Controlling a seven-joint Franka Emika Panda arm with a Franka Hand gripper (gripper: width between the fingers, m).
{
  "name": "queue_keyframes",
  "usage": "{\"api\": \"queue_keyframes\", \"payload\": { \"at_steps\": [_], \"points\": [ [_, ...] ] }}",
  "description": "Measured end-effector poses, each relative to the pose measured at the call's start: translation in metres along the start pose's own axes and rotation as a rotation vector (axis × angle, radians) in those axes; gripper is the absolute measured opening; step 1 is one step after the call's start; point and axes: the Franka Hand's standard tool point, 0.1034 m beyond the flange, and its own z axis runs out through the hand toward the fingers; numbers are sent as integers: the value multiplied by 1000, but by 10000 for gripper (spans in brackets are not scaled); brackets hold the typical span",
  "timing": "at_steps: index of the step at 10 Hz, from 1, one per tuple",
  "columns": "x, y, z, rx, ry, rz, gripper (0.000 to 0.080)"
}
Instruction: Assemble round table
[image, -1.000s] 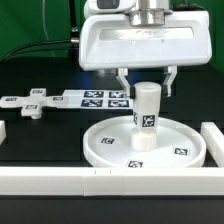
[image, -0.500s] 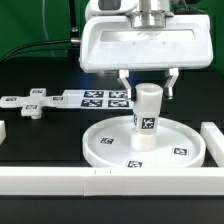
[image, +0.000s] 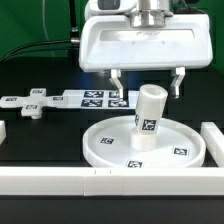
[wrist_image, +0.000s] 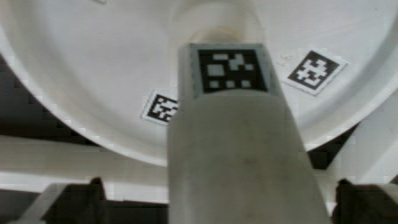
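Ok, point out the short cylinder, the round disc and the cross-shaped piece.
short cylinder (image: 148, 110), exterior view, side wall above its tag.
round disc (image: 104, 142), exterior view, bare floor.
cross-shaped piece (image: 30, 105), exterior view, its middle.

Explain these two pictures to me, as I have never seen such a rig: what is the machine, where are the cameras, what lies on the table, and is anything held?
The big white block hanging from above in the exterior view is the end of a robot arm. Its gripper has two thin fingers pointing down. That picture comes from a camera standing off the arm. The other comes from a camera on the wrist, looking down past the fingers.

On the black table lies a large round disc with a raised rim. A short thick cylinder stands near its middle, leaning slightly. The fingers stand apart on either side of the cylinder's top without touching it, so nothing is held.

Behind the disc lie a flat cross-shaped piece and the marker board. White border bars run along the table's edges.
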Motion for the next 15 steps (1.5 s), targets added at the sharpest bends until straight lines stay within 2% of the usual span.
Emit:
{"api": "queue_keyframes", "payload": {
  "at_steps": [5,9,10,11,12,14,15],
  "points": [
    [17,3,-20,7,-6,2,648],
    [11,0,-15,21,-51,-5,648],
    [5,1,-10,26,-80,-6,648],
    [-1,-4,-9,58,-186,-4,648],
    [4,-8,-10,78,-261,4,648],
    [1,-13,-12,115,-391,7,648],
    [-5,-18,-14,138,-503,6,648]
  ]
}}
